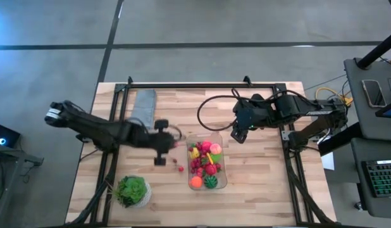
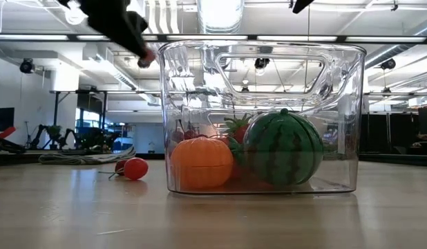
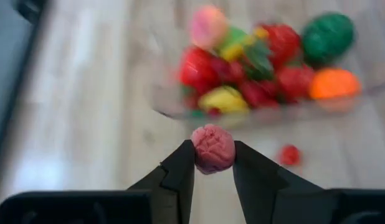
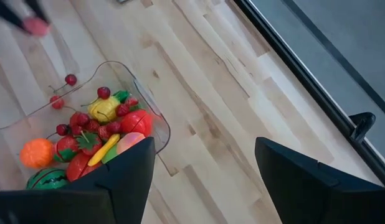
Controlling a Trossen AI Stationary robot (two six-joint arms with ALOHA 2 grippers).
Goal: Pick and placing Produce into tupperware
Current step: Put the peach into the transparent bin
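Note:
The clear tupperware (image 1: 206,161) stands on the wooden table and holds several produce pieces, among them an orange piece (image 2: 200,162) and a striped green ball (image 2: 282,146). My left gripper (image 3: 212,152) hovers just left of the tupperware (image 3: 180,106), shut on a small pink-red bumpy berry (image 3: 212,148); in the low view it shows at the upper left (image 2: 143,57). Two red berries (image 1: 179,168) lie on the table beside the tupperware. My right gripper (image 4: 205,149) hangs open above the tupperware's far right corner (image 1: 236,134). My left gripper pinches the pink-red berry by its two opposite sides (image 3: 199,149) between its two fingertips. The fingers slant downward from the table's left side toward the tupperware. The berry is lifted clear of the table.
A leafy green plant in a white pot (image 1: 132,191) stands at the near left. A grey folded cloth (image 1: 145,104) lies at the far left. A black frame (image 1: 202,85) runs along the table's edges. Loose red berries (image 4: 63,90) lie between my left gripper and the tupperware.

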